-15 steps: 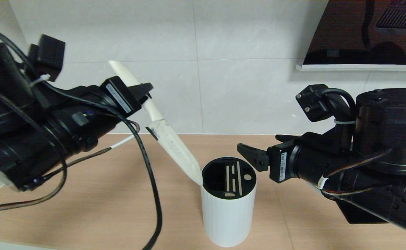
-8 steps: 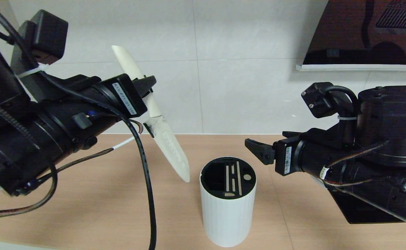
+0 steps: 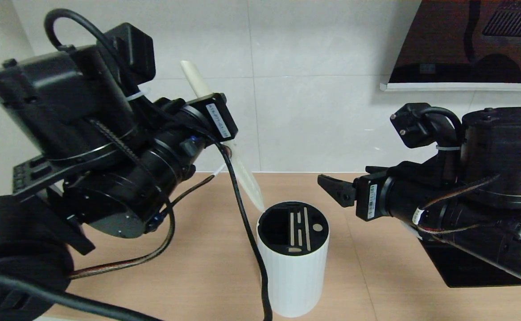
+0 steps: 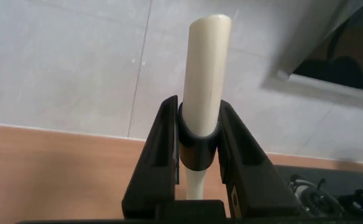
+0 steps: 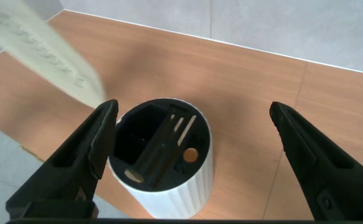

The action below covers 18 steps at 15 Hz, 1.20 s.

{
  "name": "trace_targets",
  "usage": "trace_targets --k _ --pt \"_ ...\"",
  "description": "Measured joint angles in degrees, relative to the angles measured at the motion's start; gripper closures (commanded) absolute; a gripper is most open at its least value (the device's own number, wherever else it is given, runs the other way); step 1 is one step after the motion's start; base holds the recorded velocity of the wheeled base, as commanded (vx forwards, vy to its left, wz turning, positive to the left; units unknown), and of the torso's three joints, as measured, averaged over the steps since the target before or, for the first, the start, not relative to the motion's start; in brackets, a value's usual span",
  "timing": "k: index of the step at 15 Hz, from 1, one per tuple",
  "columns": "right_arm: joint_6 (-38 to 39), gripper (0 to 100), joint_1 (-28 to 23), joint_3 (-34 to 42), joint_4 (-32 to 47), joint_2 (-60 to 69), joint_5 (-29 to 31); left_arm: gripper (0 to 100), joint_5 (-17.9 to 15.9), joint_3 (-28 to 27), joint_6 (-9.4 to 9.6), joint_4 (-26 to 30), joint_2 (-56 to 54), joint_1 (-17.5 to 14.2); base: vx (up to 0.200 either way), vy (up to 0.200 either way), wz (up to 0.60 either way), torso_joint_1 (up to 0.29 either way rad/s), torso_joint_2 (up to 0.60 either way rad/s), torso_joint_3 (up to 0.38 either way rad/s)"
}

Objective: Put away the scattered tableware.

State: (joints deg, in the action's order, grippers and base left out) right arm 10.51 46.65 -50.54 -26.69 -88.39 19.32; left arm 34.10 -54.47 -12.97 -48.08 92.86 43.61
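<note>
My left gripper (image 3: 225,133) is shut on a white knife (image 3: 248,183), gripping its cream handle (image 4: 205,74) between both fingers (image 4: 163,155). The blade slants down, and its tip hangs just above the back left rim of the white cylindrical holder (image 3: 292,272). The holder stands upright on the wooden counter (image 3: 189,263) and has a black slotted insert (image 3: 299,227) in its top. My right gripper (image 3: 338,187) hovers to the right of the holder, level with its top, open and holding nothing. In the right wrist view the gripper (image 5: 192,109) spans the holder (image 5: 169,202), with the blade (image 5: 45,50) beyond it.
A black cooktop (image 3: 448,276) lies on the counter at the right, under my right arm. A dark range hood (image 3: 465,40) hangs on the tiled wall at the upper right. My left arm's cable (image 3: 247,240) hangs in front of the holder.
My left arm has swung to the right and turned, bringing the knife steeper; its tip went from beside the holder to above its back left rim. The right gripper drew back slightly.
</note>
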Motion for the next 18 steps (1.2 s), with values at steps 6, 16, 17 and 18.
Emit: trace_targets --k 6,16,17,18 --pt "0.0 0 0.0 0.0 0.0 -0.1 -0.3 100 -0.2 -0.7 -2.29 0.1 5.0 2.6 0.0 0.0 0.0 0.0 0.0 0.0" --pt "0.0 0 0.0 0.0 0.0 -0.7 -0.3 100 -0.3 0.8 -2.38 -0.4 10.3 3.7 0.0 0.0 0.0 0.0 0.0 0.0" --pt "0.0 0 0.0 0.1 0.0 -0.7 -0.3 100 -0.3 1.0 -2.35 -0.9 10.8 4.1 0.0 0.0 0.0 0.0 0.0 0.0" --pt "0.0 0 0.0 0.1 0.0 -0.7 -0.3 100 -0.3 1.3 -2.38 -1.4 11.3 4.5 0.0 0.0 0.0 0.0 0.0 0.0"
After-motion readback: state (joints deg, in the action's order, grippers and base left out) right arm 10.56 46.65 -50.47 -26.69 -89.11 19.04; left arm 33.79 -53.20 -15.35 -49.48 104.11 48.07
